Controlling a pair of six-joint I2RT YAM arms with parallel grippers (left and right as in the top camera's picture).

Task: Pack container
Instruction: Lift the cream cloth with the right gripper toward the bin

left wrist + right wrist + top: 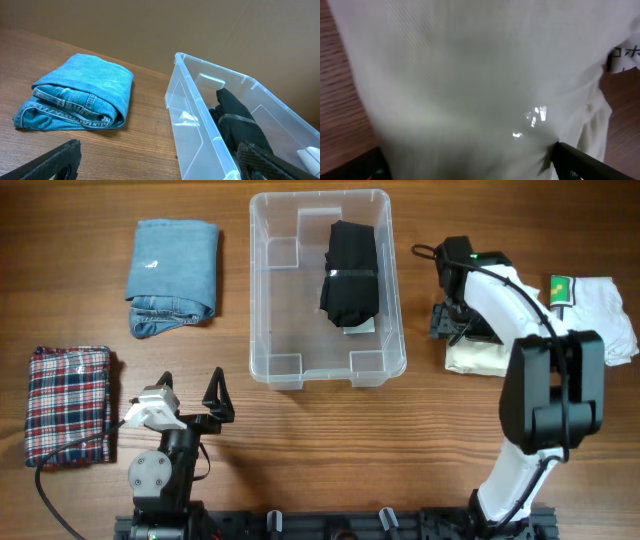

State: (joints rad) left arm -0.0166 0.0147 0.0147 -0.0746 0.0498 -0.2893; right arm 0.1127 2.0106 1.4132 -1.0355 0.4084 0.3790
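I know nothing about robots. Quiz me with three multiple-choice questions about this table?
1. Where are the folded jeans? A inside the container; B on the table, left of it; C hanging over its rim.
2. The garment inside the container is: A black; B red; C yellow.
3. The left claw is: A shut on the jeans; B gripping the rim; C open, empty.
Answers: B, they lie on wood beside it; A, a black bundle shows through the clear wall; C, its fingers stand apart around nothing.

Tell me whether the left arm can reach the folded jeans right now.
Probably yes: the left gripper is open, and the jeans lie ahead on the table, left of the container, nothing between.
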